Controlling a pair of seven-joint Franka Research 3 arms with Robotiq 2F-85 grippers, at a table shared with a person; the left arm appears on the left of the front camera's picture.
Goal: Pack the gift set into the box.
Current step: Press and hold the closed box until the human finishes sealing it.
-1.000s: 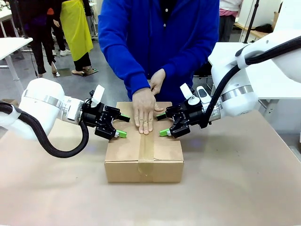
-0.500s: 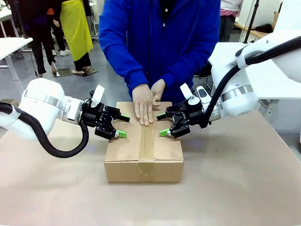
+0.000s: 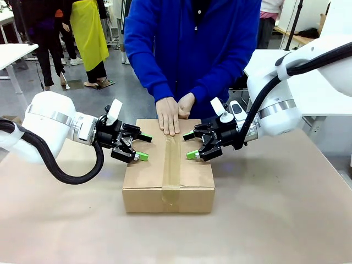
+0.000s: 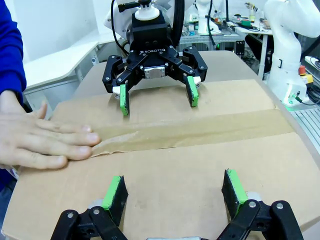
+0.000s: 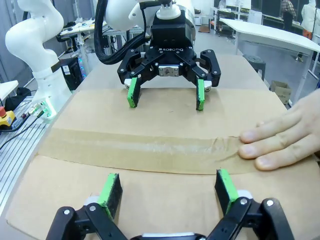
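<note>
The box [image 3: 168, 193] stands closed in the middle of the table, a strip of brown tape [image 3: 171, 159] running along its top seam. The gift set is hidden. My left gripper [image 3: 142, 147] is open over the box's left flap, fingers pointing inward. My right gripper [image 3: 190, 145] is open over the right flap, facing it. In the left wrist view my own left gripper [image 4: 174, 192] spreads wide on the cardboard [image 4: 200, 165], with the right gripper [image 4: 157, 97] opposite. The person's hand [image 3: 168, 116] presses the tape at the box's far edge.
A person in a blue top stands at the far side, both hands at the box's far edge. The brown tabletop [image 3: 275, 220] has free room in front of and beside the box. White tables [image 3: 14, 52] and other people stand in the background.
The person's flat hand has slid along the tape from the middle of the lid back to its far edge. Both grippers have stayed where they were, open.
</note>
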